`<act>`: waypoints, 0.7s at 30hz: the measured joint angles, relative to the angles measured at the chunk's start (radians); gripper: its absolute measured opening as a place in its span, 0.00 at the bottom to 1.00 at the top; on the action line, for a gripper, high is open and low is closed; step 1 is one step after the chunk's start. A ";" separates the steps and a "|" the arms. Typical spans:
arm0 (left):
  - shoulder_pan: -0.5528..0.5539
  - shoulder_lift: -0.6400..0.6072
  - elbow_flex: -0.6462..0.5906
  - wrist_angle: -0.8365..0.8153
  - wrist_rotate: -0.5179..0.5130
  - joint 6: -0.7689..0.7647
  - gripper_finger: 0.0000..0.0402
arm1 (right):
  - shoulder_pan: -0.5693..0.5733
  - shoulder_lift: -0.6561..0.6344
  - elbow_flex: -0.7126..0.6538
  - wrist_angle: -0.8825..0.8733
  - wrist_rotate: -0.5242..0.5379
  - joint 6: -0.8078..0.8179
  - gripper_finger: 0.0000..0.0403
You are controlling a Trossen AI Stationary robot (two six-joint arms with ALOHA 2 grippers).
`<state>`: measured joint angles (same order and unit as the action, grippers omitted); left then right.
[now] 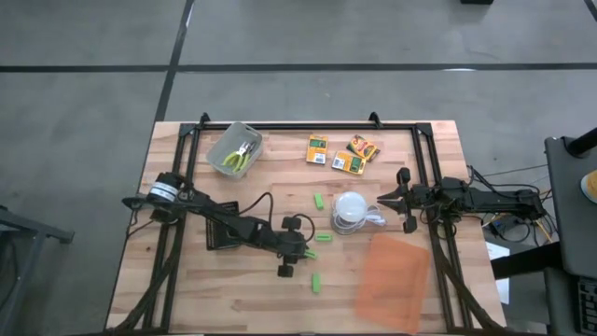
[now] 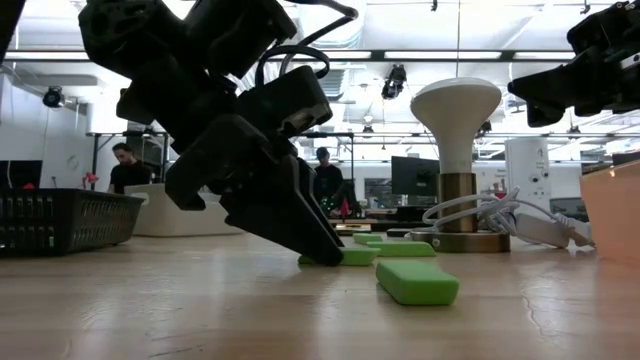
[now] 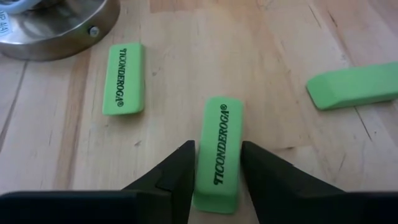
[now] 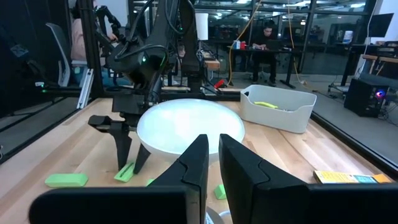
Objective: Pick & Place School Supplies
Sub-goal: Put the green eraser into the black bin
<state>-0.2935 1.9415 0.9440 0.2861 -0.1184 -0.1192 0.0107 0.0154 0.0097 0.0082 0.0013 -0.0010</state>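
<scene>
Several bright-green sticks lie flat on the wooden table. My left gripper [image 1: 305, 252] [image 3: 219, 177] is down at the table with one green stick [image 3: 219, 149] [image 2: 350, 257] between its fingers. Other sticks lie nearby [image 3: 123, 79] [image 3: 351, 86] [image 1: 319, 201] [image 1: 314, 280]. A pair of yellow-green-handled pliers sits in a pale bin [image 1: 222, 149]. Three orange-yellow boxes [image 1: 317, 149] [image 1: 362, 145] [image 1: 348, 163] lie flat near the far edge. My right gripper [image 1: 392, 198] [image 4: 213, 155] waits, shut, raised at the table's right side. My left gripper pinches the green stick by its two long sides [image 3: 202, 171], toward one end. The fingers [image 3: 180, 168] slant down from the table's left and lie along the stick. The stick lies flat on the table.
A white domed lamp [image 1: 350, 213] [image 2: 457, 150] with a round metal base [image 3: 56, 25] and a white cable stands just beyond the sticks. A translucent orange bin [image 1: 394, 280] lies toward the near right. A black tray [image 1: 216, 235] sits under my left arm.
</scene>
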 joint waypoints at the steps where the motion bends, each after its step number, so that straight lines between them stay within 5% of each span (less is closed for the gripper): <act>1: 0.000 0.000 0.000 0.000 0.000 0.000 0.31 | 0.000 0.000 0.000 0.000 0.000 0.000 0.09; 21: 0.006 -0.085 0.000 -0.082 -0.011 -0.009 0.24 | 0.000 0.000 0.000 -0.001 0.000 0.000 0.09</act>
<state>-0.2880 1.8563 0.9445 0.2042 -0.1293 -0.1280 0.0107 0.0153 0.0097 0.0072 0.0015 -0.0010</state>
